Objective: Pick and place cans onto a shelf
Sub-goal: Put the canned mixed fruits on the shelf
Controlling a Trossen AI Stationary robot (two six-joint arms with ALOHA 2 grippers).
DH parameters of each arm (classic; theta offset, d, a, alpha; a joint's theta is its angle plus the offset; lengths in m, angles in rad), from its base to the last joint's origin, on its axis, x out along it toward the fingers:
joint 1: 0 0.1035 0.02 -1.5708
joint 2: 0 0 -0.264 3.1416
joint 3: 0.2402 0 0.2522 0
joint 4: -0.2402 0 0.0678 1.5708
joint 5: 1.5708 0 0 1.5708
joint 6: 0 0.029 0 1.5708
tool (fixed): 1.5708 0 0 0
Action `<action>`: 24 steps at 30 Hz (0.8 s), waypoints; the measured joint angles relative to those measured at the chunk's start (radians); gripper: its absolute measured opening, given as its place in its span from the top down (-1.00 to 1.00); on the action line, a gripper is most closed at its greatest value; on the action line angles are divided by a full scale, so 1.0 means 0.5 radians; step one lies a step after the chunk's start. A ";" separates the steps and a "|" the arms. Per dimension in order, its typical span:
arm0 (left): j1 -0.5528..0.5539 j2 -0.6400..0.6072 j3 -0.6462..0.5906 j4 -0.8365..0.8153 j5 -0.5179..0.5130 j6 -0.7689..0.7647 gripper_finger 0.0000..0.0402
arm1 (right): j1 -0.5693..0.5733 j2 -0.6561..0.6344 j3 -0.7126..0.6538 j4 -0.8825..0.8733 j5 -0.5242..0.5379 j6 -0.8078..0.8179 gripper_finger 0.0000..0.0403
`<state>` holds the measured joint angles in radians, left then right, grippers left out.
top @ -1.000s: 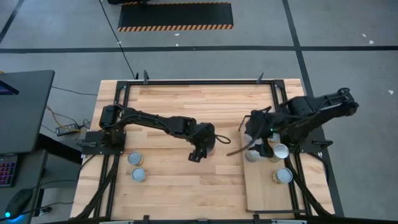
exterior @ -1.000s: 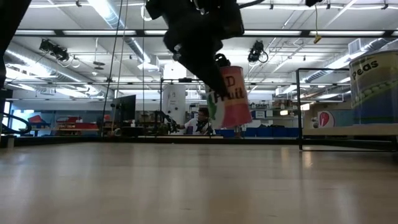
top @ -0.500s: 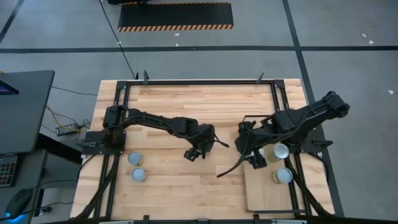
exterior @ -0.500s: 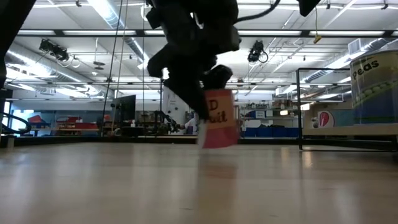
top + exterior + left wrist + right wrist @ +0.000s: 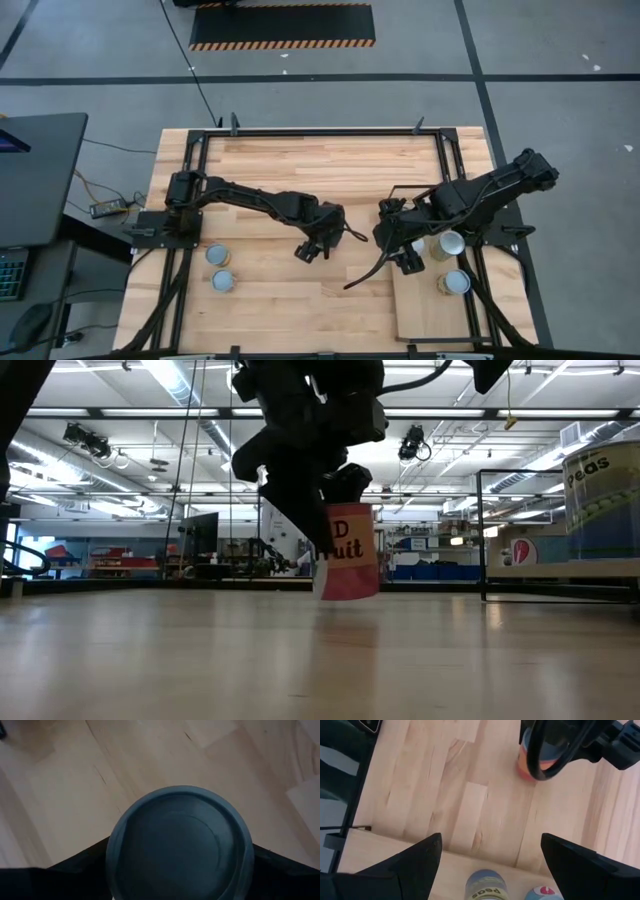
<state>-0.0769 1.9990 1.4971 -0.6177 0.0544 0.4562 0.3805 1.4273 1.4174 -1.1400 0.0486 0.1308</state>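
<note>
Near the middle of the low view: a pink-and-white fruit can (image 5: 349, 552), upright, its base at or just above the table (image 5: 300, 660), clamped between the fingers of the left gripper (image 5: 320, 510), whose dark bulk covers the can's top. Same can in the left wrist view as a round grey lid (image 5: 179, 842) filling the space between that gripper's two dark fingers (image 5: 75, 865). From above, left gripper (image 5: 318, 243) near the middle of the tabletop (image 5: 300, 170), the can under it hidden by the wrist.

Just beyond, toward the right side: right gripper (image 5: 398, 250) hanging over the left edge of the shelf (image 5: 425, 310), fingers (image 5: 410, 860) spread wide with nothing between them. Through that gap in the right wrist view: pale shelf board, a peas can (image 5: 487, 886) and part of another can (image 5: 542, 892) on it, and farther off the pink can beneath the left arm.

On the shelf past the right gripper: one can (image 5: 451, 243) with a silver top beside the arm and another (image 5: 455, 282) nearer the front edge.

At the far left of the table, well apart from both grippers: two cans (image 5: 217, 254) (image 5: 223, 281), one just behind the other.

At the right edge of the low view: a large peas can (image 5: 602, 500) standing on the raised shelf.
</note>
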 joint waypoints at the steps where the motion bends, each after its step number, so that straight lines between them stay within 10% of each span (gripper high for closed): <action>1: 0.000 -0.001 0.000 -0.001 0.000 0.000 -0.56 | 0.000 0.000 0.000 -0.002 0.000 0.002 -0.73; 13: -0.015 -0.001 -0.001 -0.026 0.001 -0.021 -0.40 | 0.000 0.000 0.000 0.004 0.001 0.015 -0.73; 24: -0.023 -0.018 0.033 -0.149 -0.146 -0.110 -0.93 | -0.008 0.056 0.000 0.118 0.009 -0.010 -0.73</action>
<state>-0.0883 1.9901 1.5134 -0.6921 -0.0187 0.4014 0.3763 1.4553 1.4174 -1.0812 0.0529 0.1258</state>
